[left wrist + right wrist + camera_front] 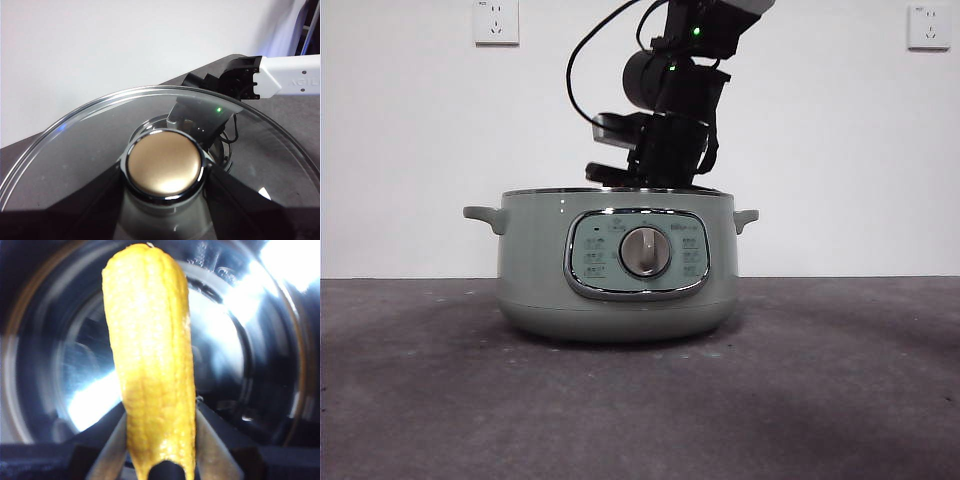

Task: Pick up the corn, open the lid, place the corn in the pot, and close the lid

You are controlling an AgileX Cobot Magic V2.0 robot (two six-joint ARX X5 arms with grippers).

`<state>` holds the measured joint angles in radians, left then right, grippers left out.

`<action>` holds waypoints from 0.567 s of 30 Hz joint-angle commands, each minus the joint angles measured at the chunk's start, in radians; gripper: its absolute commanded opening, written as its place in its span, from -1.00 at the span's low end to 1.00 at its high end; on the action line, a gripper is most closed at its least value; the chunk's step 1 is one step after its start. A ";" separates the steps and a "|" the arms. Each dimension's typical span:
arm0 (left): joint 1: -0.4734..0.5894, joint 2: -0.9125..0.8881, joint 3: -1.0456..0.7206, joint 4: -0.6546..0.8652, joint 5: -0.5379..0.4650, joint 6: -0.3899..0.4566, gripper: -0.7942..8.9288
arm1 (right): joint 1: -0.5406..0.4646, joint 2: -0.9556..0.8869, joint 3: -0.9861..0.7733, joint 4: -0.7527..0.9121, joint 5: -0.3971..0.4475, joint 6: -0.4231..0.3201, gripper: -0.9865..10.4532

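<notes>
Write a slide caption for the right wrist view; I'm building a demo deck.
Right pincer holds the corn over the open pot's shiny interior.

The pot is sitting at the centre of the front view, sage green and round, with a small handle jutting from each side and a chrome-framed control panel with a silver dial facing the camera. Its top is standing open. In the right wrist view the shiny metal inside of the pot is filling the frame, blurred. The corn, bright yellow with rows of kernels and a tapered tip, is running up the middle of that frame, over the pot's opening. The lid is filling the lower part of the left wrist view: clear glass, shallow-domed, with a round knob looking golden at its centre.
</notes>
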<state>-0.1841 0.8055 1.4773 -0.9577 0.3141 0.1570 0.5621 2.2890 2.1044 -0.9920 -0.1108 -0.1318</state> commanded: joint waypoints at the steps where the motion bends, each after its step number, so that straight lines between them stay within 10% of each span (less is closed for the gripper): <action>1: 0.002 -0.010 0.009 0.043 0.007 0.004 -0.85 | 0.002 0.033 0.002 -0.002 -0.005 -0.006 -0.85; 5: 0.002 -0.007 0.009 0.037 0.007 0.004 -0.85 | 0.002 0.036 0.002 0.006 -0.005 -0.006 -0.74; 11: 0.002 0.000 0.009 0.037 0.007 0.004 -0.85 | 0.008 0.036 0.002 0.005 -0.005 -0.006 -0.08; 17: 0.002 0.006 0.009 0.035 0.008 0.004 -0.85 | 0.008 0.027 0.014 -0.002 -0.003 -0.003 0.01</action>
<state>-0.1841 0.8219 1.4773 -0.9672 0.3141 0.1570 0.5686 2.2936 2.1124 -0.9863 -0.1192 -0.1368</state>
